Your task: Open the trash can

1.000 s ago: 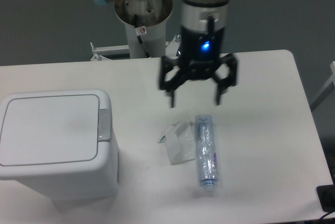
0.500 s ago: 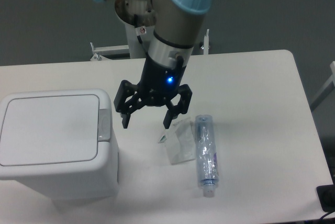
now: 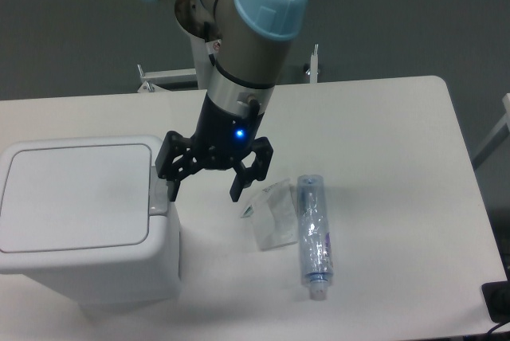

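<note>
Where end effector (image 3: 205,192) gapes — bottle (image 3: 312,233), wrapper (image 3: 272,212)

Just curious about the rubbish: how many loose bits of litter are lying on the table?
2. A clear plastic bottle lies right of the trash can, and a crumpled clear wrapper lies against the bottle's left side. None looks hidden.

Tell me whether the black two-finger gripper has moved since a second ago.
Yes. The open black two-finger gripper has swung left, away from the clear plastic bottle, and now one finger sits by the grey latch of the closed white plastic trash can.
</note>
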{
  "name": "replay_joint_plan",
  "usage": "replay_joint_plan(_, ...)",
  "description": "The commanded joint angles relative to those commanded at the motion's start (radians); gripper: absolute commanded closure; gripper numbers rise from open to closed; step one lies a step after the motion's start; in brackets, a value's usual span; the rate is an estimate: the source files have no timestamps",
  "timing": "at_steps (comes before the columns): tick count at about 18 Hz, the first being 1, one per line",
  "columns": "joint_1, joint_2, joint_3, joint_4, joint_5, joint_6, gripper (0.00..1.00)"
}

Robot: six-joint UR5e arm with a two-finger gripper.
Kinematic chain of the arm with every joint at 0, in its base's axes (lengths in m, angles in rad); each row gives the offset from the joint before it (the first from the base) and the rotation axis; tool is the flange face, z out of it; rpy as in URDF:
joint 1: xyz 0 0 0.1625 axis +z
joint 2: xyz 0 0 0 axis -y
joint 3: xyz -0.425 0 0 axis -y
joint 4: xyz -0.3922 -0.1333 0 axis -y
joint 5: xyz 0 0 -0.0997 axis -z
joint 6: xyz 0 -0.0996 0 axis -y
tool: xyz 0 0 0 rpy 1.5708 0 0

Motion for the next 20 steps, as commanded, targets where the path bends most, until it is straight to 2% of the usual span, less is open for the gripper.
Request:
replay_joint_plan(16,-0.003,-0.017,-0.005,0.008,0.006,0.006,0.0)
replay_joint_plan(20,-0.003,-0.011,0.018,0.008,0.003,0.009,0.0)
